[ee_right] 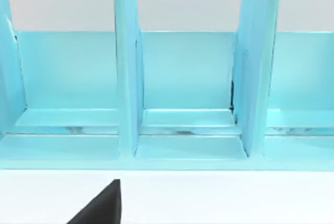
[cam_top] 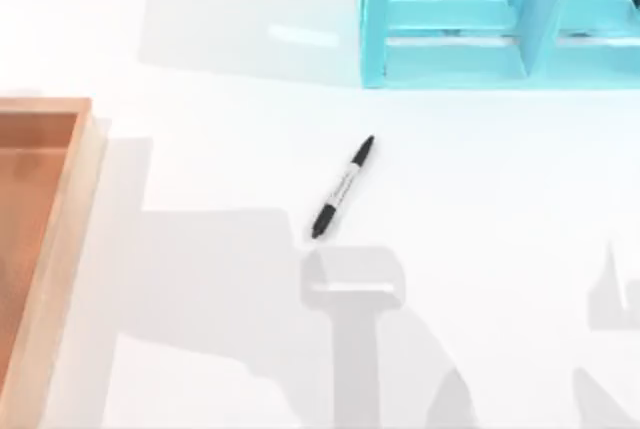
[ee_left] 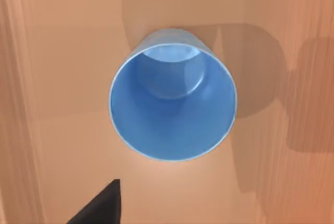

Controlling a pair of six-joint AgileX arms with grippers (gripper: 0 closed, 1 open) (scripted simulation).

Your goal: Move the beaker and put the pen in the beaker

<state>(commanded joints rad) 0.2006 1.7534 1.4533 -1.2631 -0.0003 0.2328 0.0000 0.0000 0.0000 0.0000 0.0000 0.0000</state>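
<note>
The beaker (ee_left: 172, 112) is a small blue cup standing upright on an orange-brown wooden surface, and I look straight down into its open mouth. A black part of my left gripper (ee_left: 102, 205) shows beside it, clear of the rim and apart from the cup. The pen (cam_top: 343, 187), black with a grey-white barrel, lies flat and diagonal on the white table near the middle. A black part of my right gripper (ee_right: 102, 205) hangs over the white table in front of the light-blue shelf unit (ee_right: 172, 104), holding nothing that I can see.
A wooden tray (cam_top: 60, 249) with a raised rim lies along the table's left edge. The light-blue shelf unit (cam_top: 480, 29) stands at the back right with open compartments. Grey arm shadows fall on the table in front of the pen.
</note>
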